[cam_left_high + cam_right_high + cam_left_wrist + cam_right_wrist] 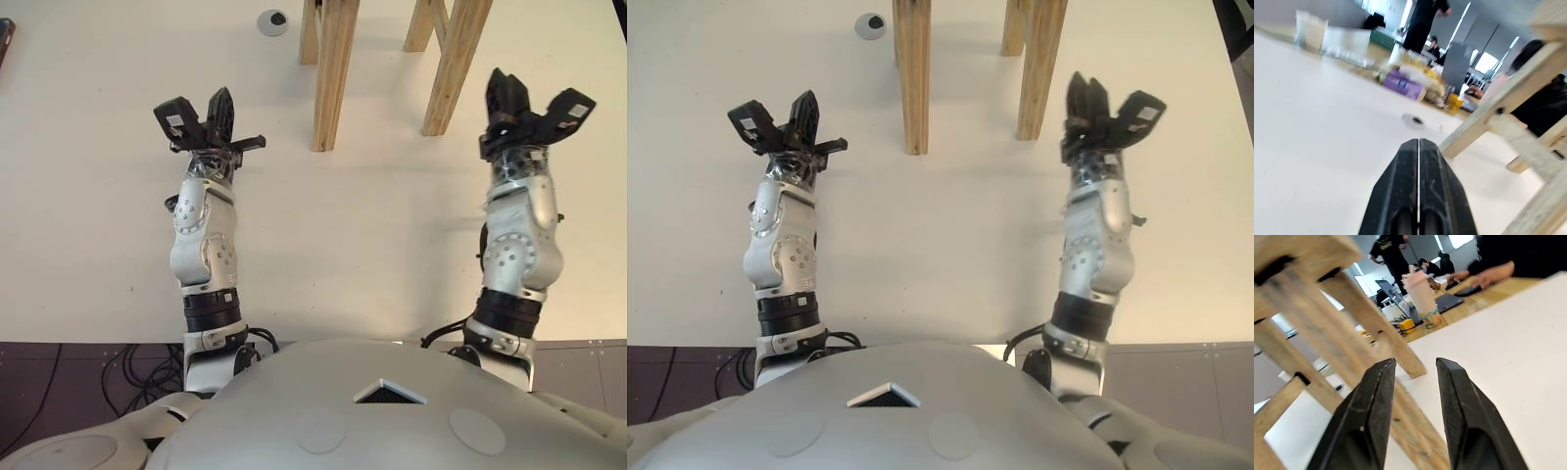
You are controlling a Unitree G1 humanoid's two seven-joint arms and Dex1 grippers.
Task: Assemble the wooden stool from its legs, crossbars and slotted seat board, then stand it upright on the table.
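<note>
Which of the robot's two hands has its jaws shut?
The left gripper: its jaws press together, while those of the right gripper stand apart.

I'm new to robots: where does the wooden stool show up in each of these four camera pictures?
Left eye view: the stool, its legs at the top, centre to right.
Right eye view: same legs, top, around centre.
Left wrist view: legs and a crossbar, just beyond the left gripper.
Right wrist view: legs and crossbars, close behind the right gripper.
Shared landmark: the white table under the legs.
</note>
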